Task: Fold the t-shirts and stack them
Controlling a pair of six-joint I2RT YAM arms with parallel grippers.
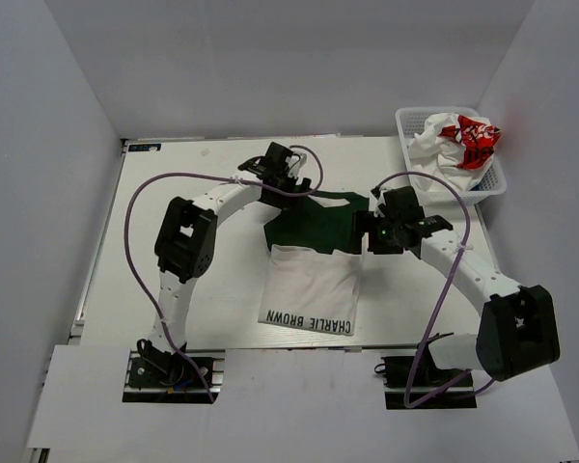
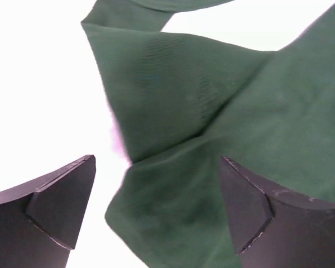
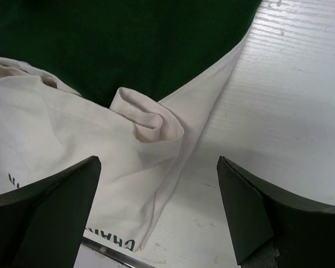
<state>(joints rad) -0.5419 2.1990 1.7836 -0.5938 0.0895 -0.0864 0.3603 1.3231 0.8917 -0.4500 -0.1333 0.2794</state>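
**Inspector:** State the appearance and location of the work item.

**Technician:** The off-white t-shirt (image 1: 314,285) lies at the centre of the bench (image 1: 232,280), partly folded. A dark green section (image 1: 318,222) sits at its 12 o'clock end. Dark lettering (image 1: 305,322) runs along the 6 o'clock edge and reads upside down in the top view. The cloth is creased, with a small raised fold (image 3: 148,114) where off-white meets green. A second white shirt with red print (image 1: 466,138) is bunched in the white basket (image 1: 405,121) at 2 o'clock of the bench.

**Inspector:** State the end effector condition.

**Technician:** The left end effector (image 2: 156,190) is at 11 o'clock of the shirt, jaws wide apart over green cloth, gripping nothing. The right end effector (image 3: 156,167) is at 2 o'clock, jaws equally wide over the off-white edge, gripping nothing.

**Inspector:** List the limits of visibility.

**Technician:** In the top view the wrists cover both sets of fingertips. The right wrist view crops the lettering at its lower edge. The left wrist view washes the bench out to plain white. Which green part is sleeve or collar cannot be determined.
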